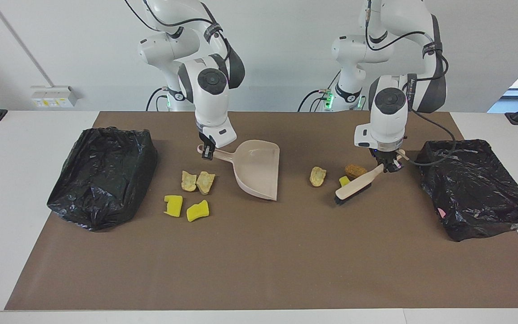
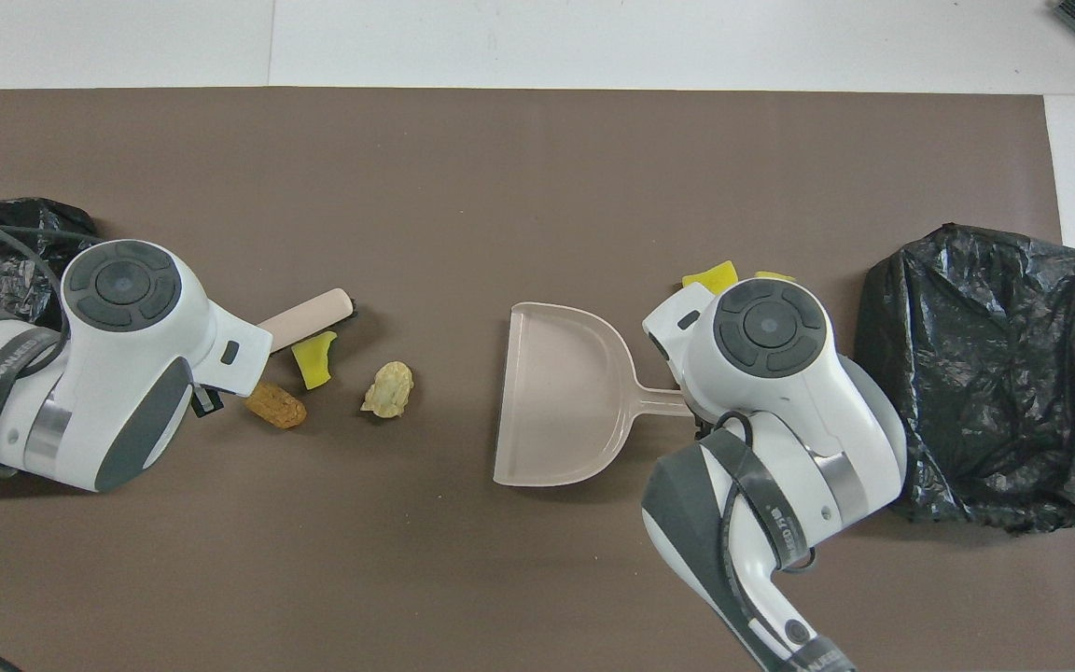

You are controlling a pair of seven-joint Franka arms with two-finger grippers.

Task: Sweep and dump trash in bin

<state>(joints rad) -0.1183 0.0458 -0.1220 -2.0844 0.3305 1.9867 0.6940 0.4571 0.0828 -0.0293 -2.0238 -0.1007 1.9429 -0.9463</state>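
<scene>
Facing view: left gripper (image 1: 390, 167) clamped on brush (image 1: 353, 187) handle beside trash (image 1: 318, 176), right gripper (image 1: 207, 152) clamped on dustpan (image 1: 258, 170) handle; overhead: more trash (image 2: 388, 390) between brush and dustpan on the counter (image 2: 519, 560).

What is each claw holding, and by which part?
Left claw holds the brush by its handle end; right claw holds the dustpan by its handle.

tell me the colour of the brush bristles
Black, under a beige back; brush shows best in the facing view.
</scene>
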